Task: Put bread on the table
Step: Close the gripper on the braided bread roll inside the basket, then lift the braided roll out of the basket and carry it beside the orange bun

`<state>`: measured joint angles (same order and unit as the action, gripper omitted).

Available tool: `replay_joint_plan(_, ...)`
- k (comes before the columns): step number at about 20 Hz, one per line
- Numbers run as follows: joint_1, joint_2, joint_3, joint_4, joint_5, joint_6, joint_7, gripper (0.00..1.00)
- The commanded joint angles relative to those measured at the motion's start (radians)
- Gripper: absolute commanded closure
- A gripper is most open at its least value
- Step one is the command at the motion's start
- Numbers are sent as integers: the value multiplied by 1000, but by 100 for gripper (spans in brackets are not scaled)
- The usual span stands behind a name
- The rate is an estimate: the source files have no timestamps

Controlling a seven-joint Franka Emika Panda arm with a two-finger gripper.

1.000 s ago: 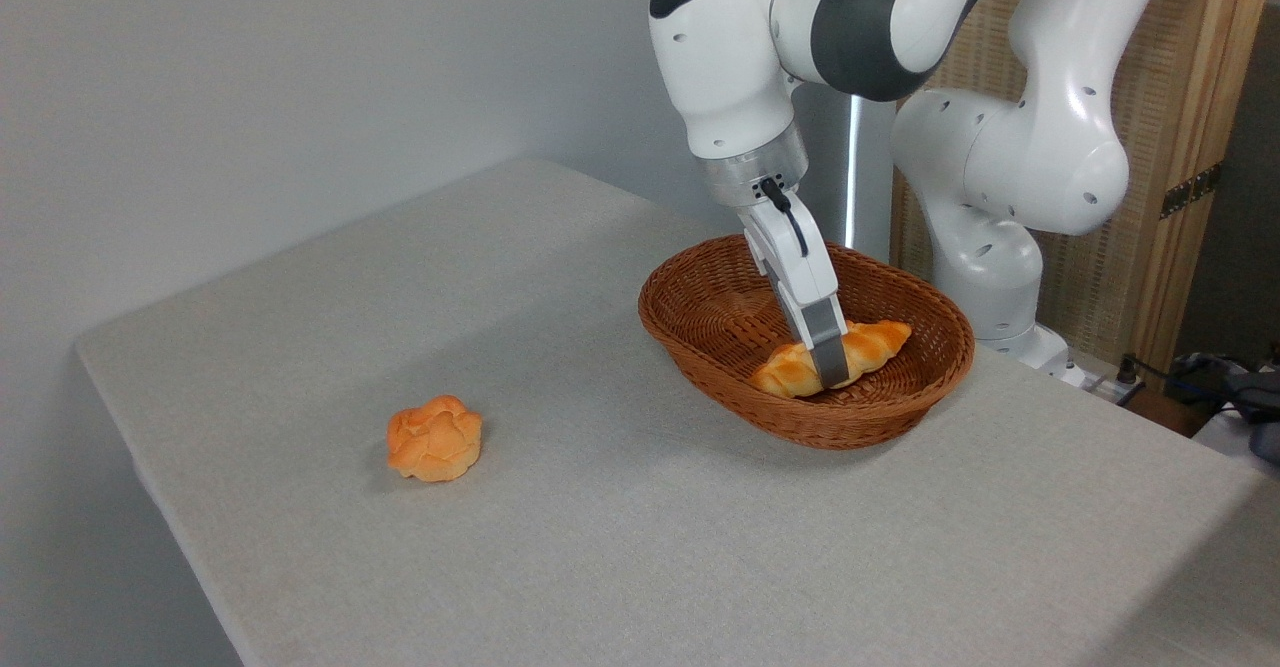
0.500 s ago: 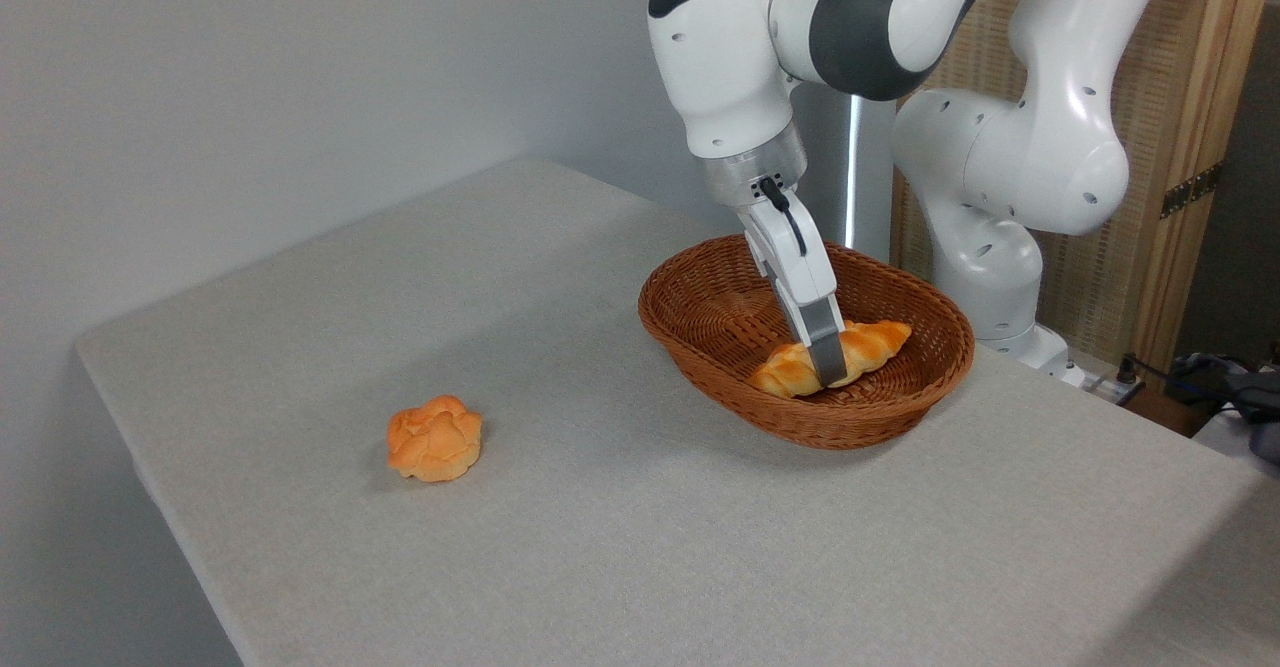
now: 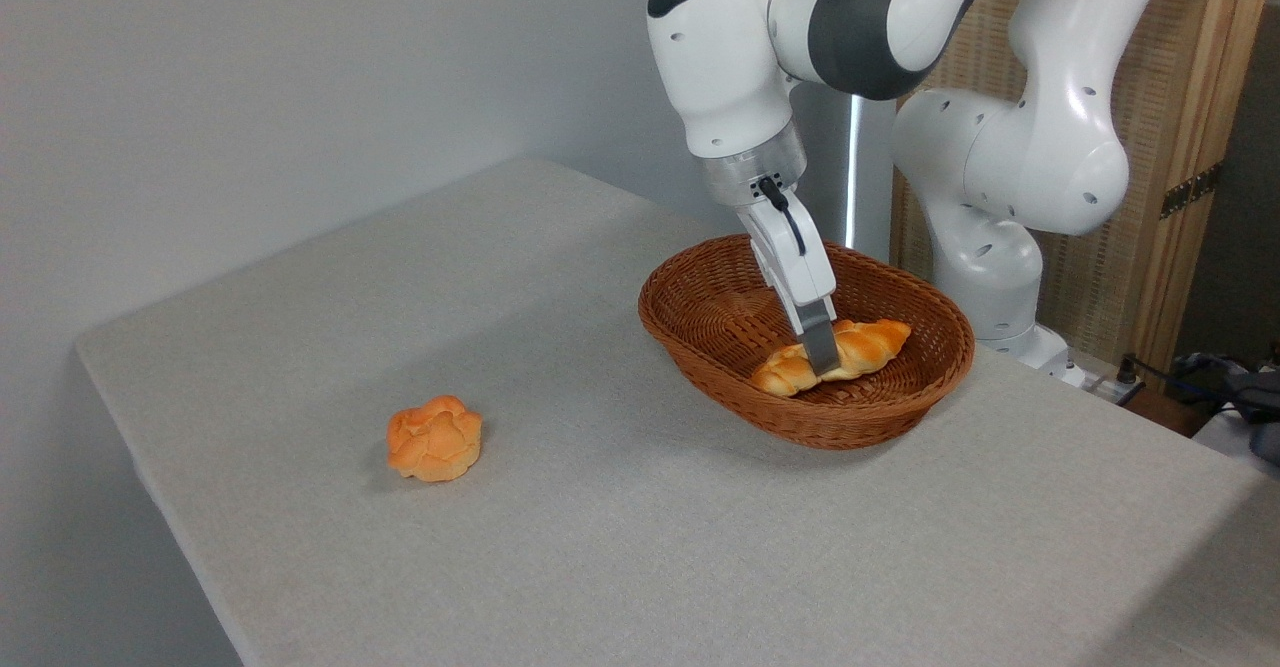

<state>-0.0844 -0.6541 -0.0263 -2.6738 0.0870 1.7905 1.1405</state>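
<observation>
The bread (image 3: 850, 352), a braided golden-brown loaf with tapered ends, is lying inside the oval wicker basket (image 3: 700, 342), towards its right half, with its long axis running from lower left to upper right. The pincer (image 3: 822, 359) is reaching down into the basket and is crossing the loaf near its middle; 1 grey finger (image 3: 818, 339) is showing in front of the bread and hiding a strip of it, while the other finger is lying behind, out of sight. The pincer is looking clamped on the bread, though the far side of the grip is hidden. Whether the loaf is resting on the basket floor or hanging just clear of it I cannot tell.

The basket wall is ringing the loaf on all sides, so its brown rim is standing between the bread and the open grey surface (image 3: 620, 507). The basket is sitting on the right part of the surface, close to the white arm's base.

Well apart from the basket, on the left part of the surface, 1 small round orange bun (image 3: 435, 438) is sitting alone. Behind the arm a wooden screen (image 3: 1190, 147) with a woven panel is standing, and some dark cables (image 3: 1190, 372) are lying beyond the right edge of the surface.
</observation>
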Motion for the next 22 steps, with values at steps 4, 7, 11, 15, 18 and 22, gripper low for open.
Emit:
replay_joint_plan(4,6,-9,-112,75,17,-69,7,100)
replay_joint_plan(7,8,-4,-103,118,16,-71,2,100)
replay_joint_plan(11,5,36,0,239,7,-71,1,100)
replay_joint_plan(15,2,134,72,394,-1,-71,1,100)
replay_joint_plan(18,3,224,83,495,-1,-71,4,100)
replay_joint_plan(22,8,414,83,685,-51,-69,-1,93)
